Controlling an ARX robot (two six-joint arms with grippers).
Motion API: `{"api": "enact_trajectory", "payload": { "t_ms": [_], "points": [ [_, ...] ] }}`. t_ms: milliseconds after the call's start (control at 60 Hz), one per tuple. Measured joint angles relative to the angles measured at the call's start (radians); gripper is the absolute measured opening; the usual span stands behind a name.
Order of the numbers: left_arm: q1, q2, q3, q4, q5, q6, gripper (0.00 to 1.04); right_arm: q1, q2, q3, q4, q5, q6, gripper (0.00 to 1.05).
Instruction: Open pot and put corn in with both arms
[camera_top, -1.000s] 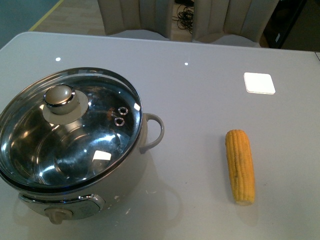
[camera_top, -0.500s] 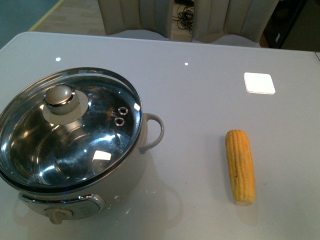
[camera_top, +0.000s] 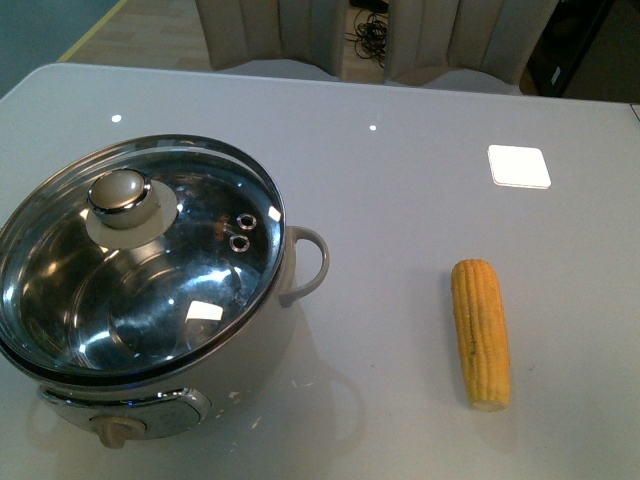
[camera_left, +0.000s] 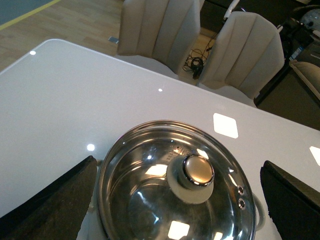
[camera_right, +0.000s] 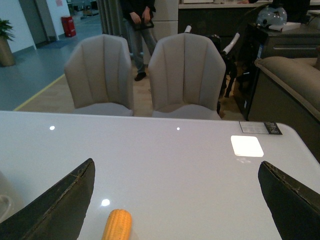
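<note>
L hand (camera_left: 177, 161) & R hand (camera_right: 176, 162): blk wedge fingers (camera_left: 50, 205), scuffed edges.

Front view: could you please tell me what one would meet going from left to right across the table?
On the pot: lid knob → two small rings in the lid → side handle; then bare table, then the corn.
</note>
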Motion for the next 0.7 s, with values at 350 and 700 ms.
{"api": "enact_trajectory", "payload": {
  "t_ms": [350, 700],
  "points": [
    [-0.104, 0.658, 0.179, 0.373, 0.013, 0.126, 0.98, 0.0, 0.0, 0.0, 0.0, 0.0, 0.0, 0.96],
    [-0.132, 1.022, 0.294, 0.527, -0.014, 0.21, 0.98, 0.0, 0.0, 0.0, 0.0, 0.0, 0.0, 0.96]
  ]
}}
